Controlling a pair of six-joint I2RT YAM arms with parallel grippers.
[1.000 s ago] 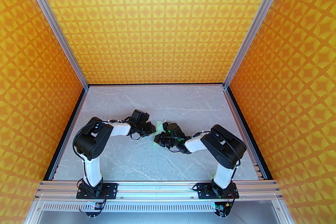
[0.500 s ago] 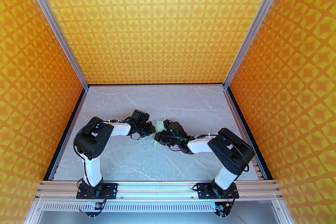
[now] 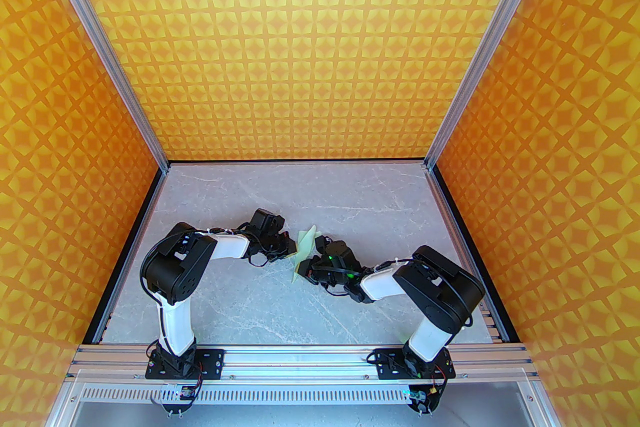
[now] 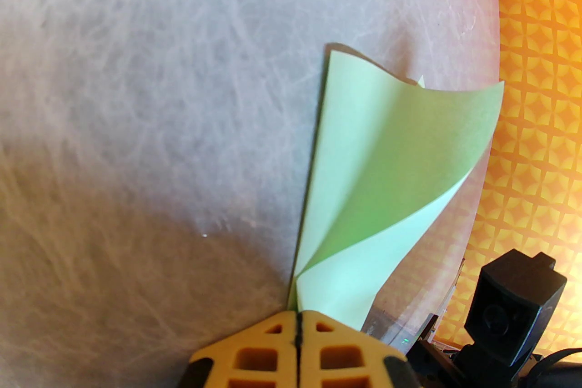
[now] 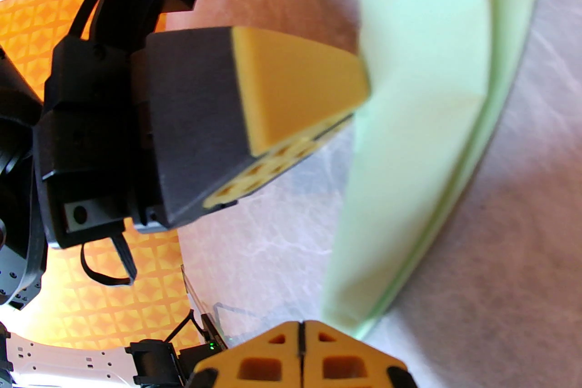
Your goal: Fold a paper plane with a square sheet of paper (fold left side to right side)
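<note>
Grey marble tabletop [image 3: 240, 194], and near the middle of the overhead frame the square sheet of paper [image 3: 306, 241] lies doubled over but bowed, no dart yet. My left claw [image 4: 298, 317] is clamped on its corner at bottom centre of its view; my right claw [image 5: 300, 327] is closed, perhaps nipping the edge beside it. Flattening the crease and all later folds seem to remain.

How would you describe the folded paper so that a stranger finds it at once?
On the grey marble table inside the orange patterned walls, two arms reach toward each other near the middle. Between the left claw and the right claw is the paper: thin, pale mint-green, creased and curling, unlike the black and white arms.
</note>
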